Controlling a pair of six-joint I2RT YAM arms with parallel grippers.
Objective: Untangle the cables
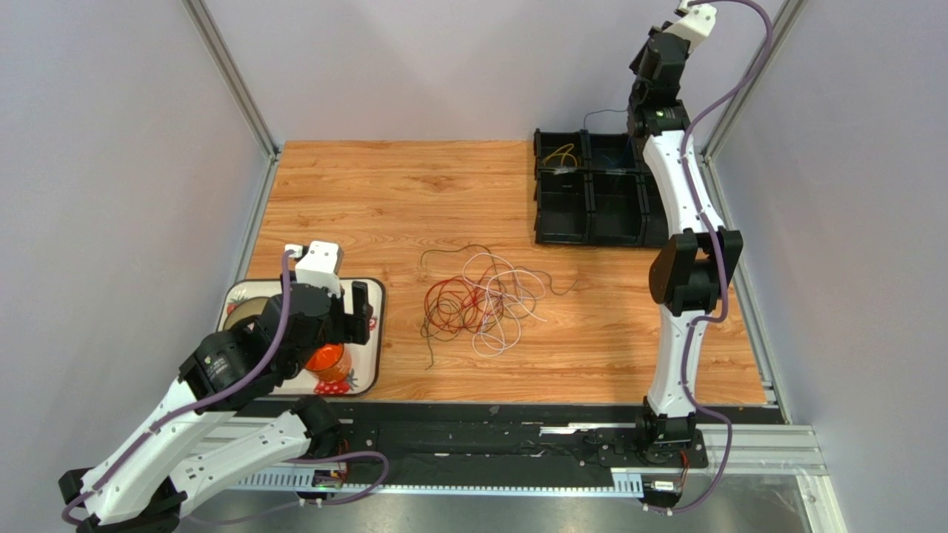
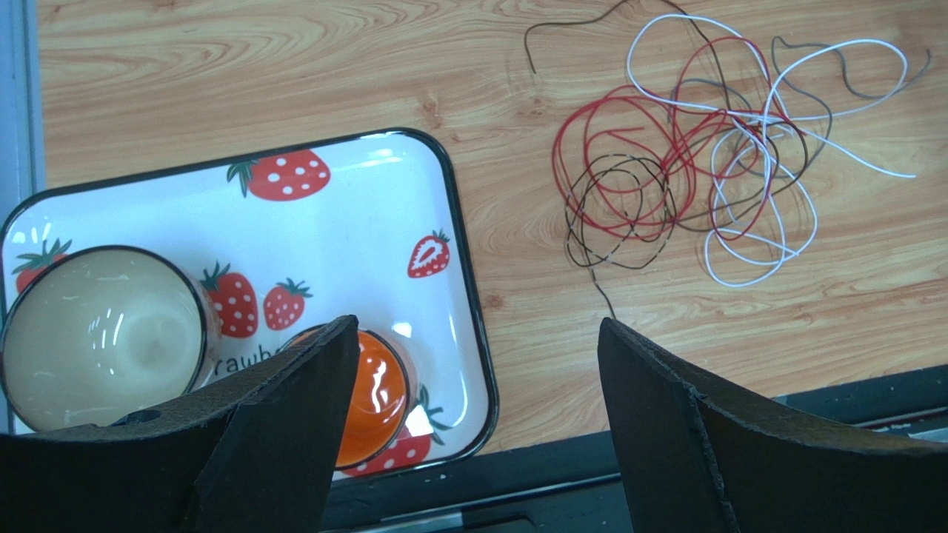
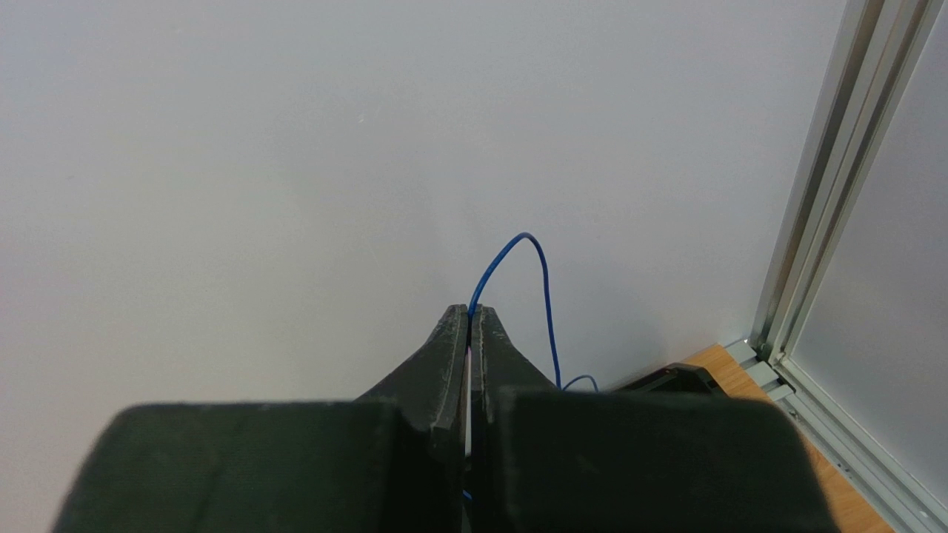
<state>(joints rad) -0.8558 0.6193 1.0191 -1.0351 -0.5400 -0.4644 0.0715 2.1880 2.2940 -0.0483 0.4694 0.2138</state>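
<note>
A tangle of thin cables (image 1: 484,300), red, white and dark, lies on the wooden table's middle. It also shows in the left wrist view (image 2: 679,156), upper right. My left gripper (image 1: 358,313) is open and empty (image 2: 476,324), hovering over the right edge of a strawberry tray, left of the tangle. My right gripper (image 1: 638,103) is raised high at the back right, over a black organizer. It is shut (image 3: 470,313) on a blue cable (image 3: 523,237) that arcs up from the tips and drops down to the right.
The white strawberry tray (image 2: 334,189) holds a beige bowl (image 2: 100,333) and an orange cup (image 2: 373,389). The black compartment organizer (image 1: 542,222) at the back right holds a yellow cable (image 1: 560,156). Grey walls stand on three sides.
</note>
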